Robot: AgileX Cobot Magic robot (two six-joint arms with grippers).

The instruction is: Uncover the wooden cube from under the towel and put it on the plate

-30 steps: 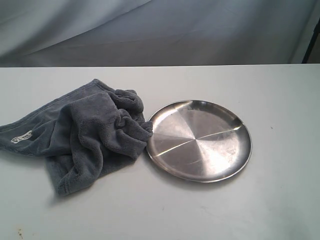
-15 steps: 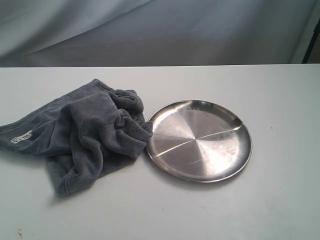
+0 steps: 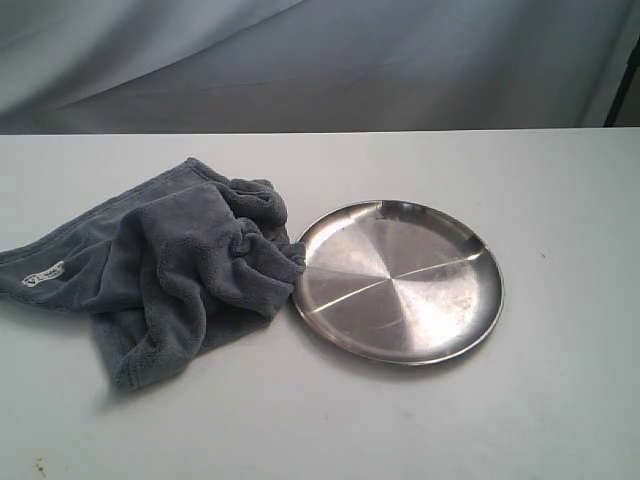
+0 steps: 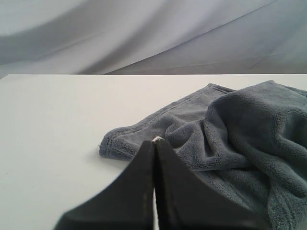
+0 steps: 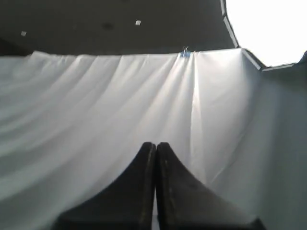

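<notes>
Towel [image 3: 190,265]: dark grey plush, bunched in folds on white table [image 3: 400,420], left of plate [image 3: 400,285]; its right-hand fold touches plate rim. White label [image 3: 43,273] at towel's far-left edge. Plate: round, shiny steel, flat on table near centre. Wooden cube: not in sight; cannot tell whether it lies under folds. Left gripper [image 4: 154,141]: jaws pressed together, nothing between, tips pointing toward towel's hemmed corner. Right gripper [image 5: 156,144]: jaws likewise closed on nothing, aimed at pale draped backdrop [image 5: 96,105].
</notes>
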